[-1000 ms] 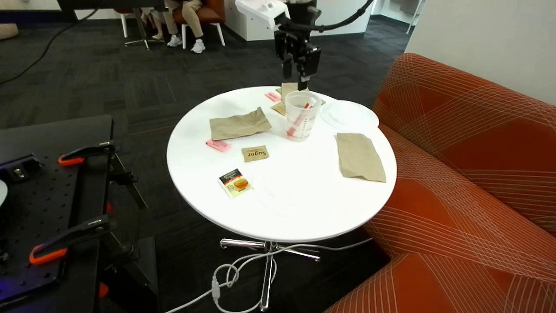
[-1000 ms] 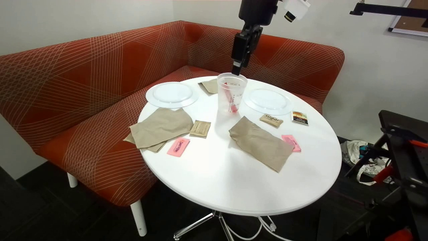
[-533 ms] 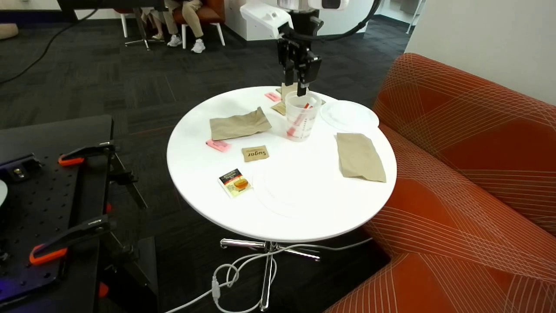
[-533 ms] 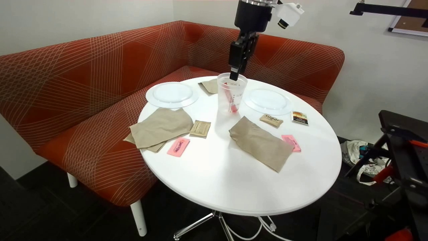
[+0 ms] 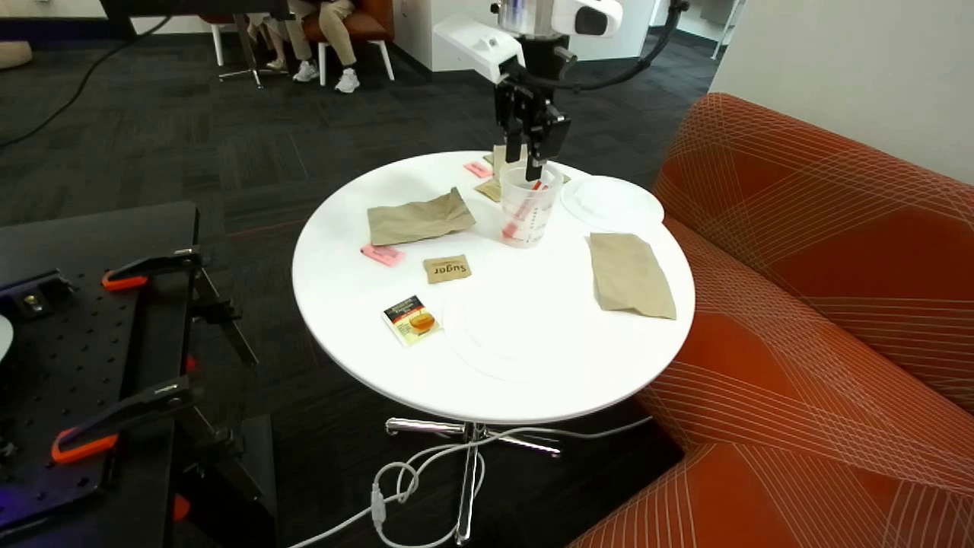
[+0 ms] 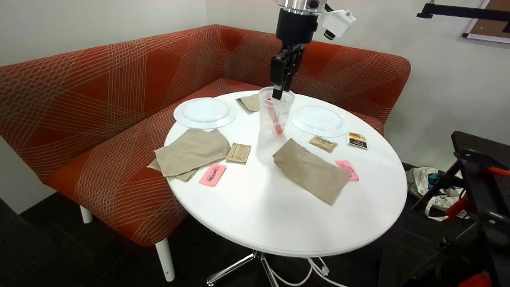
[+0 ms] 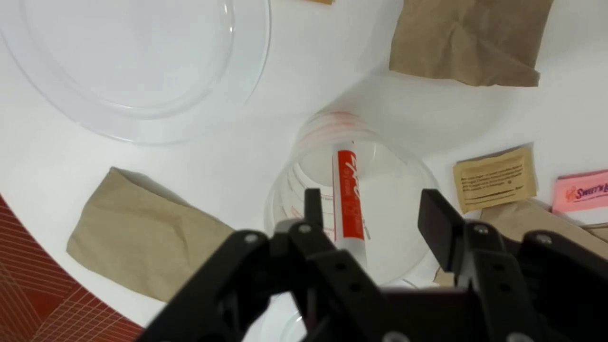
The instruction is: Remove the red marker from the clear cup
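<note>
The clear cup (image 5: pixel 536 221) stands upright on the round white table, and it shows in both exterior views (image 6: pixel 267 121). The red marker (image 7: pixel 349 194) leans inside it, with a red label and white body in the wrist view. It shows through the cup wall in both exterior views (image 5: pixel 520 218) (image 6: pixel 272 113). My gripper (image 5: pixel 523 164) points down at the cup's mouth, open and empty, also in an exterior view (image 6: pixel 279 95). In the wrist view my gripper (image 7: pixel 374 206) has one finger left of the marker and one near the cup's right rim. The marker's near end is hidden behind the gripper.
Brown napkins (image 5: pixel 631 275) (image 5: pixel 420 219) lie around the cup. Clear plates (image 6: pixel 205 113) (image 6: pixel 320 120) flank it. A sugar packet (image 5: pixel 447 269), a pink packet (image 5: pixel 383 254) and a tea packet (image 5: pixel 412 320) lie on the table (image 5: pixel 517 396). An orange sofa (image 5: pixel 761 342) borders it.
My gripper has come down steadily, from above the cup to the level of its rim, staying open. The cup and the marker have not moved.
</note>
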Controlling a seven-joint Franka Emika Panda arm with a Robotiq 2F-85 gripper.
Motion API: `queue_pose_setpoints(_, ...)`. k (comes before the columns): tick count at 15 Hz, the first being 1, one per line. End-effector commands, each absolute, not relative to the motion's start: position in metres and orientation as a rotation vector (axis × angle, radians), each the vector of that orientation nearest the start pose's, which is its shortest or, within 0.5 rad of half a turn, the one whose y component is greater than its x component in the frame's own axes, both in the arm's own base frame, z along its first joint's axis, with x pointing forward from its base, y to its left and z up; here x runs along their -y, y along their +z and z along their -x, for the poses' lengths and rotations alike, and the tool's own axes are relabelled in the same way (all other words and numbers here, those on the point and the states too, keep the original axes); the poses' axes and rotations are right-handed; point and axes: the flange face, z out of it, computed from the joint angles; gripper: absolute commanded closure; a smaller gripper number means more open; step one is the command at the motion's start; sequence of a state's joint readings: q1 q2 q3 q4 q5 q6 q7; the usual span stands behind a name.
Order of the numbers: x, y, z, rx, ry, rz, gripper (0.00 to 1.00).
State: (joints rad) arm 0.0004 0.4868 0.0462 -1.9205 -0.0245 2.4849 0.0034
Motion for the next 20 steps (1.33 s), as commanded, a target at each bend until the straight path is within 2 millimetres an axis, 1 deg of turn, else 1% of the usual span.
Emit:
queue_pose_setpoints(1, -0.021, 0.243, -0.645, 0.061, -0.082, 3.119, 0.46)
queue_pose_setpoints(2, -0.021, 0.242, -0.647, 0.060, -0.077, 3.119, 0.48)
queue_pose_setpoints(4, -0.019, 0.240, -0.650, 0.053, -0.069, 3.121, 0.46)
queue_pose_setpoints(11, -0.020, 0.233, -0.658, 0.052, -0.059, 3.118, 0.46)
queue_pose_setpoints(20, -0.024, 0.216, -0.669, 0.040, -0.091, 3.128, 0.46)
